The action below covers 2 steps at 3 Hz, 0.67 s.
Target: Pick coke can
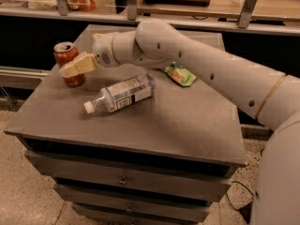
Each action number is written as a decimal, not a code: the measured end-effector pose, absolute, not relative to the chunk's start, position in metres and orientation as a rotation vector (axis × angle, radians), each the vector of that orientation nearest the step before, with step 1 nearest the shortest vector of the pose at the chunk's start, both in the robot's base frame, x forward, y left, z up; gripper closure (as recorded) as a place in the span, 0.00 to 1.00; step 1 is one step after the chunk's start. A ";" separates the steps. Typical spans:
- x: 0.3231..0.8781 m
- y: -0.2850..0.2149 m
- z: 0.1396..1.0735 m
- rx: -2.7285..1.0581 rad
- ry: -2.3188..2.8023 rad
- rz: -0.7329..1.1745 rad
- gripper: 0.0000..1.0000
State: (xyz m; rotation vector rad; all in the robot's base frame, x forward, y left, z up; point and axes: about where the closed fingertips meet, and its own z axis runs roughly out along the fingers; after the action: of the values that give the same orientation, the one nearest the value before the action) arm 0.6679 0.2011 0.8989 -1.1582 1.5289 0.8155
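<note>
The red coke can (64, 52) with a silver top stands upright at the far left of the grey cabinet top (154, 121). My gripper (71, 65) reaches in from the right and is at the can at mid-height, its cream end crossing in front of the can's middle. The can's top and base still show above and below it. The can rests on the surface.
A clear plastic bottle (123, 93) with a white cap lies on its side in the middle of the top, just right of the can. A green packet (180, 74) lies behind it under my arm. A counter with posts runs along the back.
</note>
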 end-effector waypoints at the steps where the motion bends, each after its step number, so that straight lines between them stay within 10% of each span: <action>1: 0.673 0.213 0.893 -1.187 1.517 0.813 0.17; 2: 0.671 0.221 0.891 -1.202 1.513 0.818 0.40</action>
State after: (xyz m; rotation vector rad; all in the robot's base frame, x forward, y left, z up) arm 0.6712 0.2208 0.8906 -1.2016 1.5129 0.8178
